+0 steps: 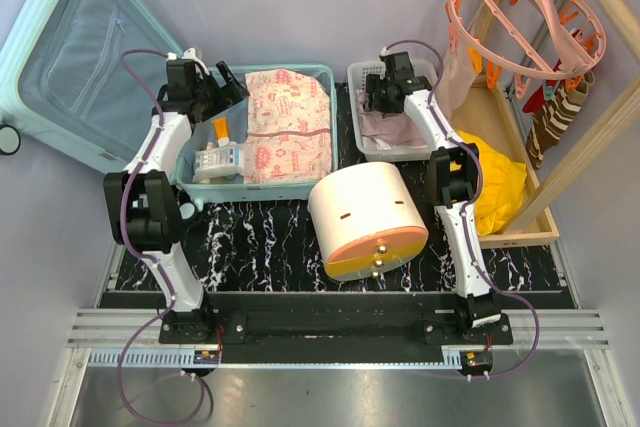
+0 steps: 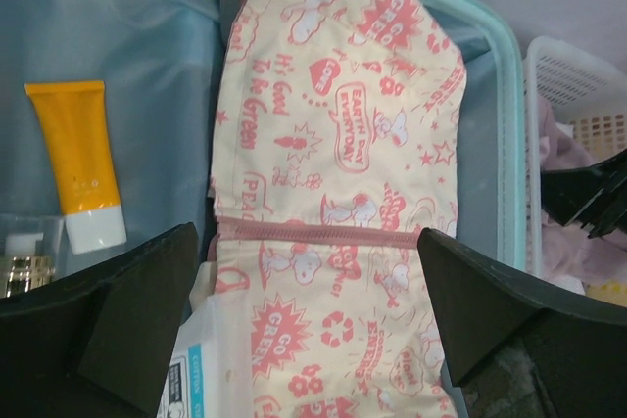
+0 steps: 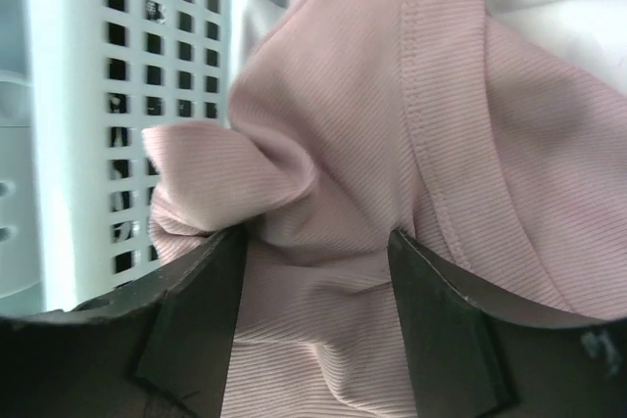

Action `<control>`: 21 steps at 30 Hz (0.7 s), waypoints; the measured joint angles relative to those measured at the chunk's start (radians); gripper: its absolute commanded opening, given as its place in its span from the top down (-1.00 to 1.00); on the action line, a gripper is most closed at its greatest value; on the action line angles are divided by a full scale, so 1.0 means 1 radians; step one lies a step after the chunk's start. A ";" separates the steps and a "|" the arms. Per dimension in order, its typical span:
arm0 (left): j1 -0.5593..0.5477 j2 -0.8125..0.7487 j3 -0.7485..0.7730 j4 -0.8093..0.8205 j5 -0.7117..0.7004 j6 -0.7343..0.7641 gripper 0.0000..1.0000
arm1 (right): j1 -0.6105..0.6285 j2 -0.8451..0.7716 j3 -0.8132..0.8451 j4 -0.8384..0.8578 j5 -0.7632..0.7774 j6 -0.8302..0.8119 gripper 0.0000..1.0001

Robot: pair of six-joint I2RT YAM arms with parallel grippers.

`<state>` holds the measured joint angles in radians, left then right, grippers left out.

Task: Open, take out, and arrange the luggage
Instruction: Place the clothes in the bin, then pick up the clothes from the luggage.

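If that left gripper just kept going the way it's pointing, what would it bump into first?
Most likely the cream pouch with pink cartoon prints, lying in the luggage; it fills the view ahead of the open left gripper. Depth is unclear.

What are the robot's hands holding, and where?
Left hand holds nothing. Right hand has a fold of the pink cloth between its fingers; grip unclear.
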<state>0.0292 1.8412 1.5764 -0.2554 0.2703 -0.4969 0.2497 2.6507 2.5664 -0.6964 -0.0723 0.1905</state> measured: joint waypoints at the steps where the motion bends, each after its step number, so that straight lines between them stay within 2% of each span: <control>1: 0.001 0.002 0.000 -0.010 0.000 0.004 -0.98 | 0.000 0.000 0.005 -0.002 -0.006 0.000 -0.44; 8: 0.003 0.074 0.000 -0.058 0.002 0.035 -0.98 | 0.002 -0.045 0.015 -0.016 -0.087 -0.006 -0.58; 13: 0.003 0.138 0.000 -0.068 0.023 0.051 -0.95 | 0.022 -0.159 -0.013 -0.019 -0.120 -0.013 -0.57; 21: -0.018 0.248 0.029 -0.070 0.070 0.060 -0.63 | 0.085 -0.318 -0.075 -0.009 -0.154 -0.020 -0.54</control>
<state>0.0116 2.0888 1.6054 -0.3256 0.3401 -0.4370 0.3344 2.3329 2.4916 -0.7052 -0.2260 0.1703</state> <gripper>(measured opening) 0.871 0.774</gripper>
